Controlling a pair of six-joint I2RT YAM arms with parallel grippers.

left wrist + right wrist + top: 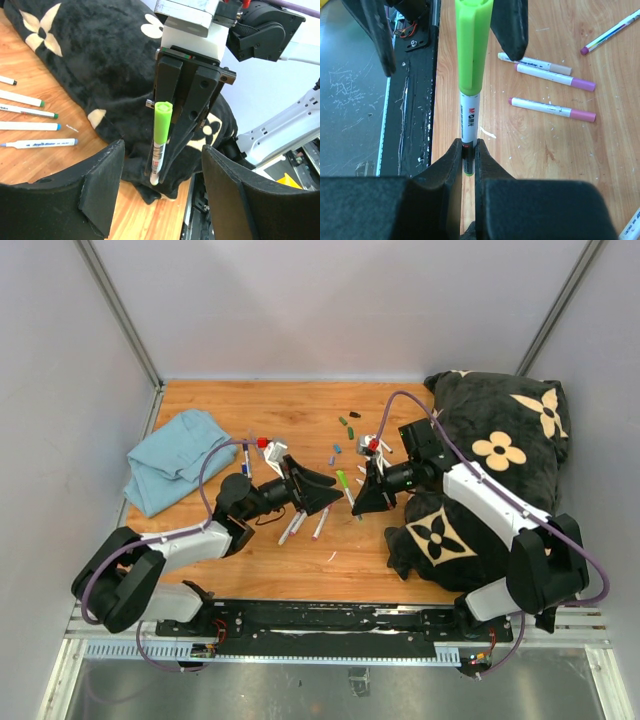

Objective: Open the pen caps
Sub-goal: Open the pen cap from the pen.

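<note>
Right gripper (468, 150) jaws clamped on slim white marker barrel (469, 122); left gripper (159, 150) jaws wide, flanking lime-green plastic cap (472, 45), not touching it, above bench (250, 400) centre.

A robotics lab cell: bare grey panel walls (330, 300), aluminium corner posts (118, 310), wooden tabletop (300, 405), black mounting rail (330, 620).

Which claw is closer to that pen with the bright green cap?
Right. The right gripper is shut on the pen at its white end; the left gripper is open, its fingers flanking the green cap without touching.
</note>
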